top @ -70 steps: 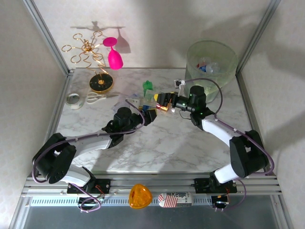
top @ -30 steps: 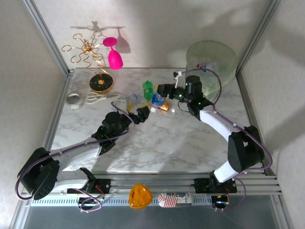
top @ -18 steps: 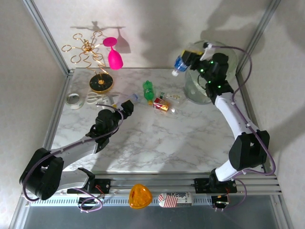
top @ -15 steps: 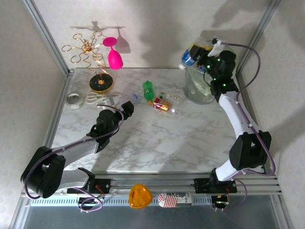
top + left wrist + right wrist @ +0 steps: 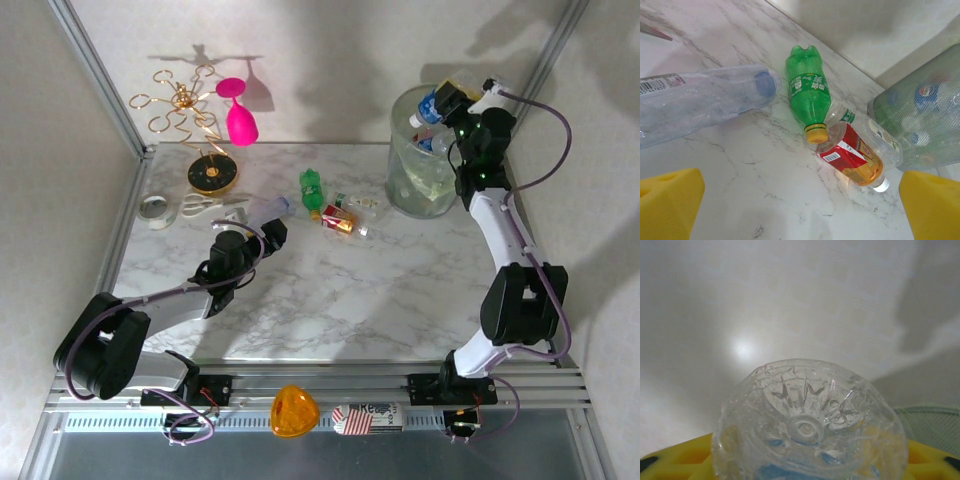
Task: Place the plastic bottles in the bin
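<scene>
Bottle in hand: one clear blue-labelled bottle [image 5: 430,108] is clamped in the right gripper [image 5: 446,101] and held above the bin [image 5: 402,188], evidently so that it can be dropped in.
Free arm: the left gripper [image 5: 800,210] is held low over the table [image 5: 765,170] with its jaws spread wide, apparently lined up for a pick.
Bottles on table: four are counted, namely one large clear bottle [image 5: 705,100], one green bottle [image 5: 807,95], one red-labelled bottle [image 5: 850,155] and one small clear bottle [image 5: 882,140].
Bottles in bin: several are seen through the wall, but their number cannot be told.

— What's your right wrist camera giving you?
— I see the base of a clear bottle [image 5: 807,425] facing me, clamped between my yellow fingers [image 5: 672,459], with a pale wall [image 5: 790,295] behind.
— And the bin?
— I see its green rim [image 5: 935,421], low right.
</scene>
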### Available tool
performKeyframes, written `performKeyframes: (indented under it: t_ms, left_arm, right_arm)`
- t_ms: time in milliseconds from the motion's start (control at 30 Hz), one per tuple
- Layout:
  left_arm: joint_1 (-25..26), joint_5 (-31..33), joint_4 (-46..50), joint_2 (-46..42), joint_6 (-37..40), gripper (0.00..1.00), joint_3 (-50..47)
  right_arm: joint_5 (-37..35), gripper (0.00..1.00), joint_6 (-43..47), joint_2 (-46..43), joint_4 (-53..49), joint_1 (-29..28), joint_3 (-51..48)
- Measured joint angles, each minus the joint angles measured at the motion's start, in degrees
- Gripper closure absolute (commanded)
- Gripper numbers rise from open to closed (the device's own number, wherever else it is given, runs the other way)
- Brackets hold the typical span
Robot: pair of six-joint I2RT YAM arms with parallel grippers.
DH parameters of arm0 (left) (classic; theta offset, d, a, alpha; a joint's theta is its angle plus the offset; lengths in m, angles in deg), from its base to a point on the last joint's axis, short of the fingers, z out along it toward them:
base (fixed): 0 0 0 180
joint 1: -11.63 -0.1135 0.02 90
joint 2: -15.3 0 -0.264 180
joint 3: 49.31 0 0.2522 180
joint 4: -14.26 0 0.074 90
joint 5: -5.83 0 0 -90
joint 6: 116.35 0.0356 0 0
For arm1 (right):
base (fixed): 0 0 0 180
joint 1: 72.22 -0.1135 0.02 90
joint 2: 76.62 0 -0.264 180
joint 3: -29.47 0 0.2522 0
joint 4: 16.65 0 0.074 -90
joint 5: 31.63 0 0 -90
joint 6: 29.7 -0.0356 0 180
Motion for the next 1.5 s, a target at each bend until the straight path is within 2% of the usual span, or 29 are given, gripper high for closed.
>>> performKeyframes:
  t_ms: [300, 667, 767, 867, 1033, 1300, 1500]
  left_arm:
    - [0.0, 0.1, -0.1, -0.3, -0.3, 0.00, 0.0]
    - [-0.3, 2.1, 2.5, -1.7, 0.9, 0.00, 0.5]
    - [-1.2, 2.7, 4.2, -1.7, 2.3, 0.00, 2.1]
    - [-2.7, 3.4, 5.2, -1.7, 4.0, 0.00, 4.7]
    - [-6.5, 3.7, 6.1, -0.7, 6.4, 0.00, 9.3]
    - [-12.0, 2.0, 10.7, 9.8, 9.9, 0.00, 18.3]
    - [-14.6, -1.9, 17.7, 21.0, 12.7, 0.01, 28.2]
  right_arm:
    - [-0.7, 0.11, 2.6, 5.2, -5.3, 0.0, 4.0]
    - [-0.4, 0.10, 6.1, 0.5, -8.4, -0.3, 4.8]
    - [1.4, 0.02, 6.6, -3.4, -8.9, -1.2, 3.8]
    - [3.5, 0.01, 7.3, -7.3, -8.8, -3.8, 2.3]
    - [6.6, 0.01, 7.5, -11.0, -8.7, -11.1, -2.7]
    - [9.5, 0.01, 8.7, -10.1, -13.0, -21.6, -11.3]
    - [10.5, 0.01, 10.4, -6.4, -16.9, -24.3, -12.5]
